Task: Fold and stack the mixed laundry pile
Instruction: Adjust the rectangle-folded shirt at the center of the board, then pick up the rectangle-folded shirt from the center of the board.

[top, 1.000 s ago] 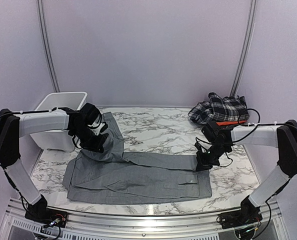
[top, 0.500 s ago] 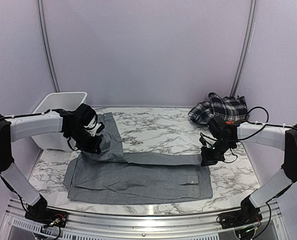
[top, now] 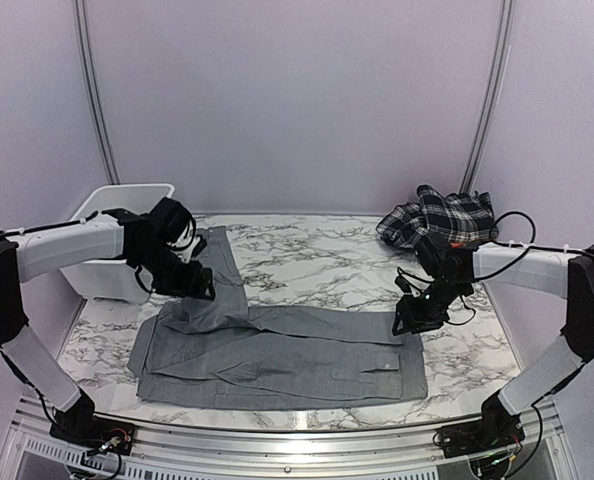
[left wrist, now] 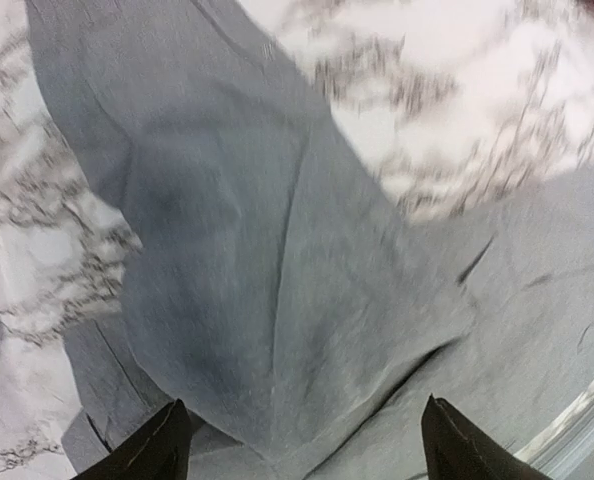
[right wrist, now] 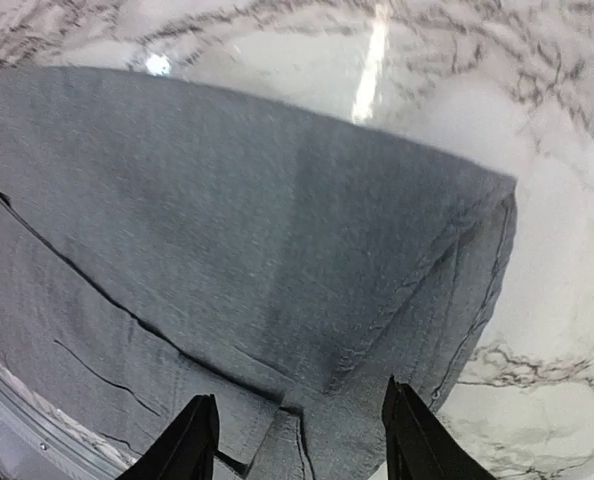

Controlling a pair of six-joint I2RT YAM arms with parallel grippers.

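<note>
Lying spread: grey trousers (top: 277, 350) | left jaws, right jaws parted over ends

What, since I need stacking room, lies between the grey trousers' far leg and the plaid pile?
Only bare marble table, clearest in the top view, separates the trouser leg from the plaid pile.

Even bright light, grey trousers (left wrist: 277, 300) softly blurred

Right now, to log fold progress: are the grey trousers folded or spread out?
Only partly folded: the grey trousers lie mostly flat with one leg still running up beside the bin, left end rumpled.
</note>
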